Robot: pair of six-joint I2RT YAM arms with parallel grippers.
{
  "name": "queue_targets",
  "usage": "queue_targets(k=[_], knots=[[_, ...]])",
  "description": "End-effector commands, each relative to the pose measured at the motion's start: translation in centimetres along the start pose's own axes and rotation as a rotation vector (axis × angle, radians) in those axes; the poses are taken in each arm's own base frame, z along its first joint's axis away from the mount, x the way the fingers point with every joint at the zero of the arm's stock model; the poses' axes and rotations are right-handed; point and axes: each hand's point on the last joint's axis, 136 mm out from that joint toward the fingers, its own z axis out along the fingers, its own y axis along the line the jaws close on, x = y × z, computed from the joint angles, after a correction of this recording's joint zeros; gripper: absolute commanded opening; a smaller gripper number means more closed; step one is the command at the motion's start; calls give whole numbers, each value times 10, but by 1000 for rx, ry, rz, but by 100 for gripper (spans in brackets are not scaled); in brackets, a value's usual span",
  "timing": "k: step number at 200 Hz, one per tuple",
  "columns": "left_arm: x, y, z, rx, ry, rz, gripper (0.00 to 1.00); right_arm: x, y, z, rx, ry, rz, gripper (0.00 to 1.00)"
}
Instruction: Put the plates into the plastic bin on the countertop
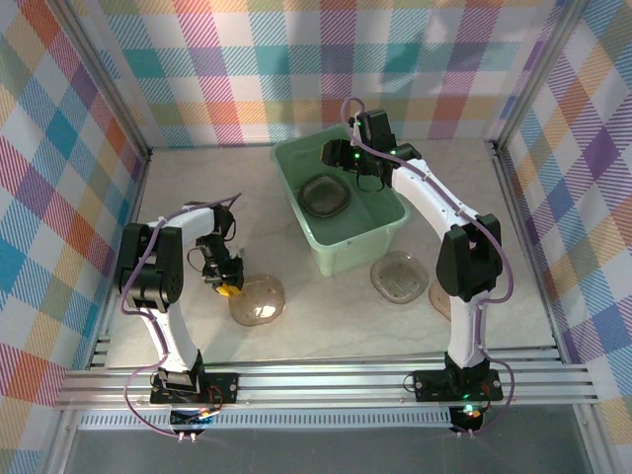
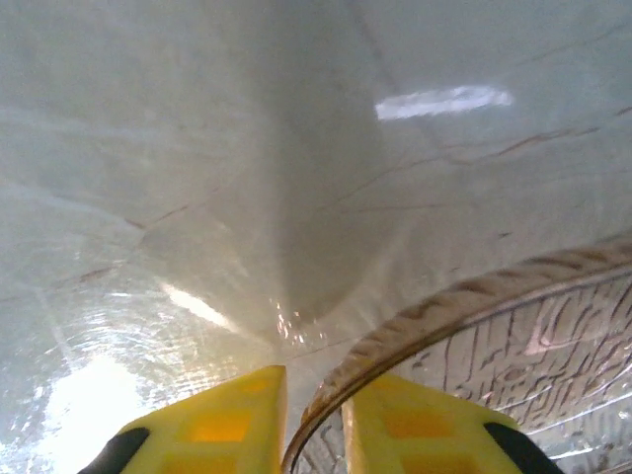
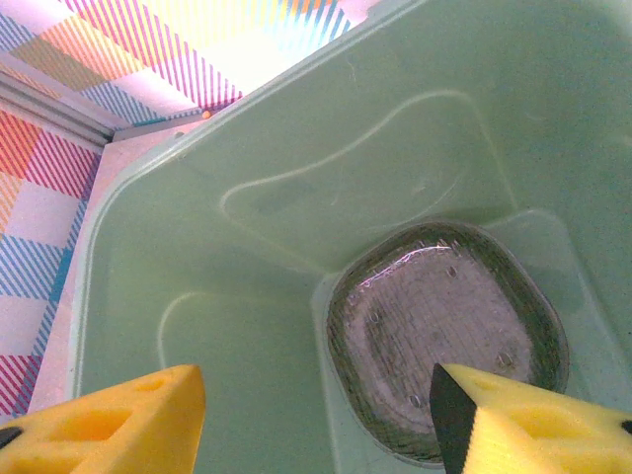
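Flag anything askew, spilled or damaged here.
Nothing stands out. One plate lies flat in the plastic bin; the left gripper is closing on the near plate at its rim, flat on the countertop.

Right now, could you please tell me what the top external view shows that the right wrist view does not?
Top external gives the countertop, three plates lying on it, one at left and two at right, and the left gripper at the left plate's rim. The right wrist view adds the grid texture on the binned plate and the right gripper open above it. Both show the plastic bin with that plate inside.
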Motion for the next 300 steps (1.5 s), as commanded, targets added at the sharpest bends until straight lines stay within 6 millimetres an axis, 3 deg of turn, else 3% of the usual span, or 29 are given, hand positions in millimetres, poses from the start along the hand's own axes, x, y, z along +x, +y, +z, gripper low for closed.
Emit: queue_targets(k=[1,77,143,170,203,244,265,300], knots=[[-10,-11,-11,24,-48,14,16,-8,-1,-4,-3,-26,5,62],[-27,-14,-58,-13,-221,26,0,-15,3,-10,-6,-41,9,62],[-39,-3,-113,-84,-497,-27,0,-26,15,-18,-28,-51,21,62],[-47,12,-154,-106,-700,-140,0,-31,20,-22,-41,-54,33,63],[-57,8,-217,-30,-942,-217,0,-44,52,-32,-182,-71,30,66],[-74,-28,-292,229,-1152,-209,0,-55,97,-53,-439,-32,40,65],[-82,-43,-319,313,-1210,-180,0,-57,116,-69,-529,-28,-2,63],[-93,-68,-353,432,-1265,-119,0,-43,128,-83,-575,10,-68,57]])
